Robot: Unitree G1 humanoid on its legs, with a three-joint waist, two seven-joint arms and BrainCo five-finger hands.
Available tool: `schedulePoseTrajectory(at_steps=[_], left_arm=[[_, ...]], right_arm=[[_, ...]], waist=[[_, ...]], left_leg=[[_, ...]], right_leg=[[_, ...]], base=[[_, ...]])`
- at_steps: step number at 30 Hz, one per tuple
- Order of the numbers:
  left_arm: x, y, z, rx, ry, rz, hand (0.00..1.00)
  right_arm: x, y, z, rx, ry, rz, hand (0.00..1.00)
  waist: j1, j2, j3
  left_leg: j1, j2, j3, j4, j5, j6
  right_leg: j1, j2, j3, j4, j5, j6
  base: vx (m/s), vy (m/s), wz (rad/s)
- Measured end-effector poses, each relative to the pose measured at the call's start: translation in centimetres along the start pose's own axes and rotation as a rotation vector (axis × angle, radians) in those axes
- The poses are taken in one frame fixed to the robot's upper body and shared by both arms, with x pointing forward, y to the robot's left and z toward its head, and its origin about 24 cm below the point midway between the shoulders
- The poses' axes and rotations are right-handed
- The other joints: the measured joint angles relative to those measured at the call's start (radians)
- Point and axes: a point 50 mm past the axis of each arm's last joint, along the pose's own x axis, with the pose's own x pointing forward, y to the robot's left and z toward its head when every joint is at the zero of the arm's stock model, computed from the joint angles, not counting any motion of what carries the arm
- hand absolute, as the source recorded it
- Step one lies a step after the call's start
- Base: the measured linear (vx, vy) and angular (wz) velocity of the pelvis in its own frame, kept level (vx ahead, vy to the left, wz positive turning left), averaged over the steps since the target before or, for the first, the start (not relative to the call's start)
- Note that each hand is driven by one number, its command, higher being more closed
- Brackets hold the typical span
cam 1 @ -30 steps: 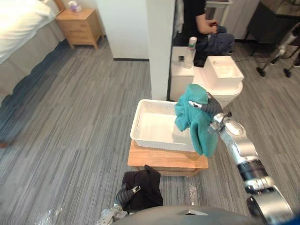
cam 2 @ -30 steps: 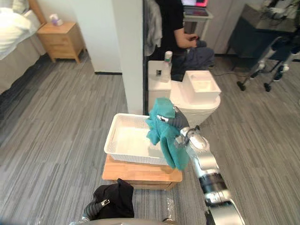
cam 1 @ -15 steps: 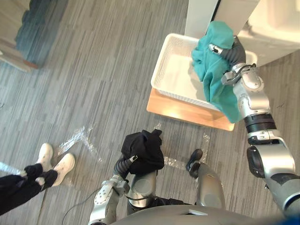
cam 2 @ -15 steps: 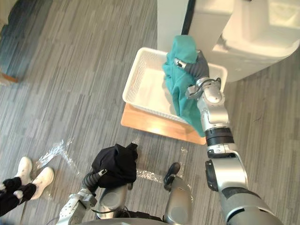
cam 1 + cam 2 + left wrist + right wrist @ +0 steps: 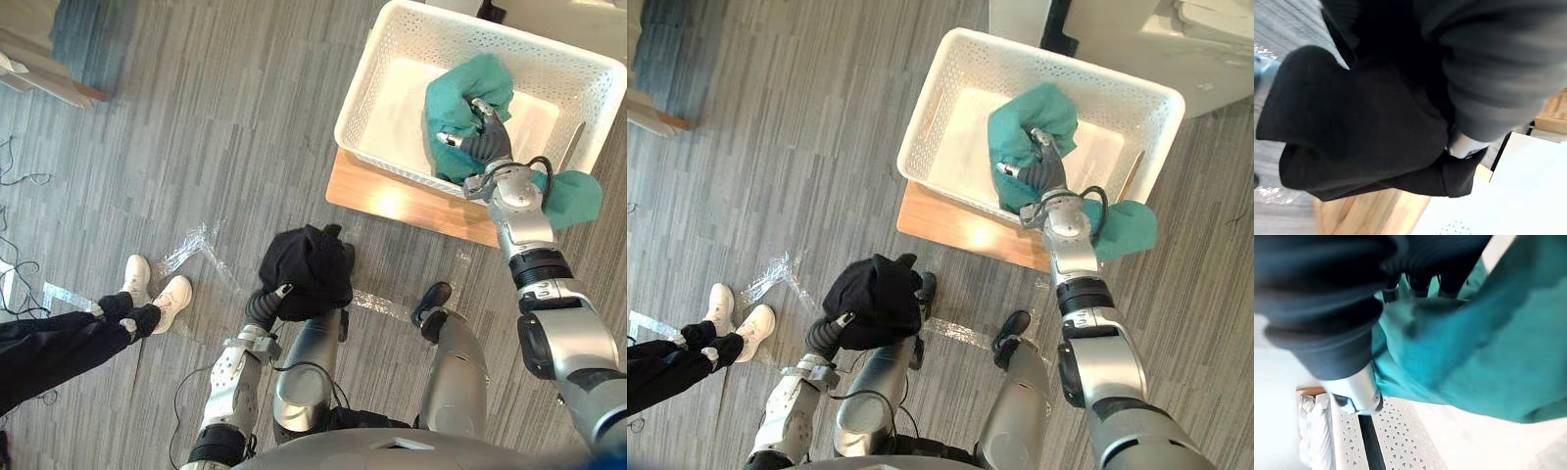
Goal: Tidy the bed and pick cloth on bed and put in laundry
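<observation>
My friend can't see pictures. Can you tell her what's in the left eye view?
The robot's right hand is letting go of a teal cloth inside a white basket on a low wooden stand, one end draped over the rim. Its left hand grips a bunched black cloth above the grey floor.

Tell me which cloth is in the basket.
The teal cloth, being released by the right hand, one end hanging over the rim of the white basket. The black cloth is in the left hand, outside it.
</observation>
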Motion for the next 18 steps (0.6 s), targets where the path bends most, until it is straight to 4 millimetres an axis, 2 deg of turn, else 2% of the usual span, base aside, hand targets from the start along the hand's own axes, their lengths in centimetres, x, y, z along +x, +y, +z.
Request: schedulePoseTrajectory(at_steps=[3, 5, 7, 10, 15, 18], left_arm=[[0.1, 0.0, 0.5, 0.008, -0.022, 0.012, 1.00], [0.4, -0.2, 1.3, 0.021, -0.055, 0.023, 1.00], [0.3, -0.3, 1.7, 0.033, -0.064, 0.029, 1.00], [-0.6, 0.2, 1.9, 0.081, -0.050, 0.059, 1.00], [-3.1, 3.0, 1.8, 0.094, 0.006, 0.189, 1.00], [-5.0, 4.7, 2.8, 0.108, -0.015, 0.299, 1.00]], right_arm=[[0.0, 0.7, 1.1, -0.036, -0.061, 0.026, 0.00], [0.1, 1.0, 2.5, -0.083, -0.124, 0.036, 0.00], [0.0, 1.2, 3.2, -0.121, -0.160, 0.039, 0.00], [-0.6, 1.9, 3.6, -0.164, -0.201, 0.074, 0.00], [-2.4, 2.3, 2.4, -0.185, -0.192, 0.097, 0.00], [-5.4, 2.3, 0.1, -0.166, -0.136, 0.087, 0.00]], waist=[[-0.011, -0.014, 0.009], [-0.014, -0.037, 0.015], [-0.016, -0.049, 0.019], [-0.018, -0.071, 0.015], [-0.014, -0.131, -0.029], [-0.014, -0.166, -0.104]], left_leg=[[0.003, 0.003, 0.000, 0.000, 0.000, 0.000], [0.020, 0.014, 0.006, 0.001, -0.001, -0.001], [0.051, 0.019, 0.012, -0.001, -0.002, -0.002], [0.116, 0.032, 0.019, 0.000, -0.020, -0.006], [0.176, 0.051, 0.036, -0.005, -0.040, -0.005], [0.225, 0.060, 0.043, -0.027, -0.046, -0.006]], right_leg=[[0.008, 0.005, -0.003, -0.004, 0.004, 0.001], [0.036, 0.023, -0.005, -0.037, 0.023, -0.005], [0.076, 0.034, -0.004, -0.065, 0.034, -0.005], [0.159, 0.063, 0.003, -0.126, 0.057, 0.000], [0.234, 0.095, 0.012, -0.190, 0.078, 0.007], [0.297, 0.119, 0.016, -0.251, 0.092, 0.015]], base=[[0.04, -0.046, -0.01], [0.05, -0.035, -0.10], [0.04, -0.012, -0.13], [0.01, 0.016, -0.18], [0.01, 0.012, -0.12], [0.06, 0.004, -0.03]])
